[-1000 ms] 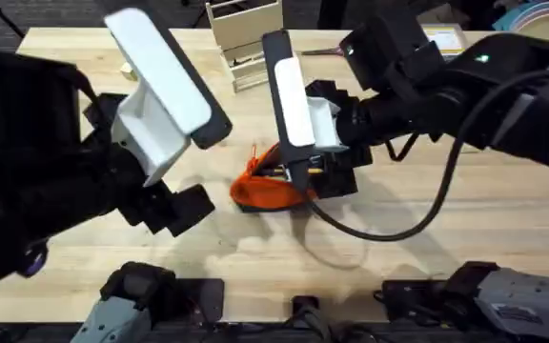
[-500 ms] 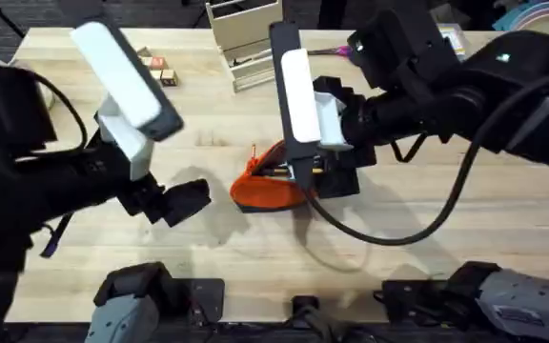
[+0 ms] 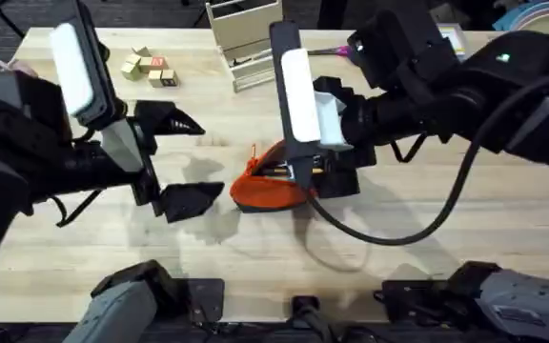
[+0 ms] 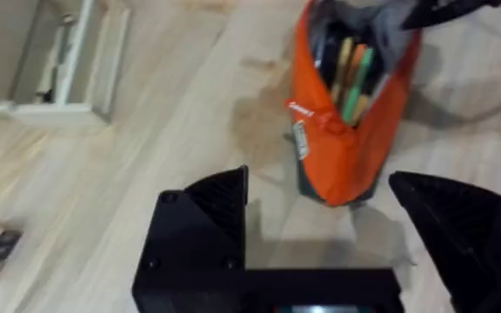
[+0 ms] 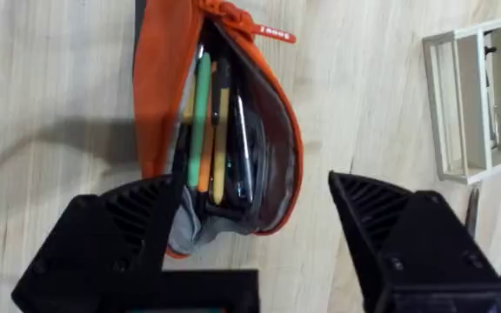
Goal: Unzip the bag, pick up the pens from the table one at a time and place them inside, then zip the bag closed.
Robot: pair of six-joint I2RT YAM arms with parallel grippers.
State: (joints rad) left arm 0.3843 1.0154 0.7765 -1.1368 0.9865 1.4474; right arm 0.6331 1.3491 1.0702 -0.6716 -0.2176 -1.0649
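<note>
Orange fabric of the bag (image 3: 265, 188) is seen mid-table in the overhead view, on the table (image 3: 427, 238), with its zipper open. The right gripper (image 3: 327, 176) is held above the bag's far end, fingers hidden behind its own body there. The left gripper (image 3: 184, 157) is held clear to the bag's left, fingers spread wide, nothing between them; likely staged to go for the zipper. Small wooden blocks (image 3: 146, 67) and a pale wooden rack (image 3: 241, 38) are left at the far edge, away from the work.

Left wrist view: black fingers (image 4: 211, 204) are apart, and the bag (image 4: 342, 148) lies just ahead of them, mouth gaping, pens (image 4: 355, 78) upright inside. The rack (image 4: 68, 61) is off to one side.

Right wrist view: both fingers (image 5: 129, 217) are spread above the bag (image 5: 159, 96), one over it and one past its side, hovering rather than pinching. Pens (image 5: 216, 130) are packed inside, so filling is judged done and zipping remains. The rack (image 5: 472, 87) is nearby.
</note>
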